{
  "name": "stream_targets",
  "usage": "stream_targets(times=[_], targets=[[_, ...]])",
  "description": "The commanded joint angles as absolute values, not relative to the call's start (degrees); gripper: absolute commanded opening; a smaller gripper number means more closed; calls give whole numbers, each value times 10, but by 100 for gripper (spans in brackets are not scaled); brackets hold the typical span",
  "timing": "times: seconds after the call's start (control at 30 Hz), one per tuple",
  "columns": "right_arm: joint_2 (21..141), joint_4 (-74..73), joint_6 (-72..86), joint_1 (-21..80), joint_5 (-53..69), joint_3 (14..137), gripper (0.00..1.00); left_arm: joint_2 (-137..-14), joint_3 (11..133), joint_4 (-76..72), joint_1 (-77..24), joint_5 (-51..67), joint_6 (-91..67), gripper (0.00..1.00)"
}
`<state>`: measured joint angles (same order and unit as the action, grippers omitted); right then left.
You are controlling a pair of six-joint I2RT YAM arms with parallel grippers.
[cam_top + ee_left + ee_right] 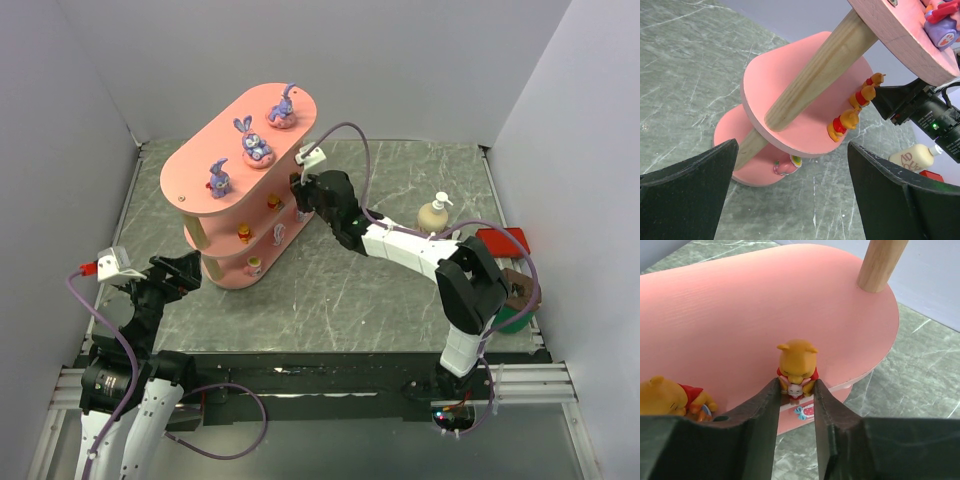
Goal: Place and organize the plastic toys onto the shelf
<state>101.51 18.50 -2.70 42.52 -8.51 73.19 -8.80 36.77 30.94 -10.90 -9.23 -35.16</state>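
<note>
Only in the right wrist view is the right gripper (pixel 796 385) seen closed narrowly on a small orange plastic bear figurine in a red shirt (pixel 797 362). The bear stands at the edge of the middle board of the tall three-tier shelf of salmon-pink oval boards and pale wooden posts (pixel 740 305). A second orange bear (pixel 670 397) is seen beside it. In the left wrist view the left gripper (pixel 792 145) is found spread wide and empty beside the shelf's upper part. That view also shows a pink-and-white egg-like toy (pixel 787 166) on the bottom board. Three purple bunnies, two of them on pink bases (pixel 252 142), are recorded on the top board from above. A cream pump bottle (pixel 434 212) and a flat red box (pixel 503 240) are noted on the grey marbled table (pixel 350 290), which is enclosed by pale walls (pixel 400 60).
</note>
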Motion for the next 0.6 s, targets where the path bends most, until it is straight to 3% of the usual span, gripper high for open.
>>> stream_targets(times=[0.0,0.2,0.57], targets=[[1021,214,-49,427,-76,722,29,-93,378,293,-105,-86,-345,96],[1021,221,-73,416,-48,717,22,-93,378,293,-105,-87,-346,96],[1015,199,-56,377,25,719,22,-94,378,294,-105,-86,-345,96]])
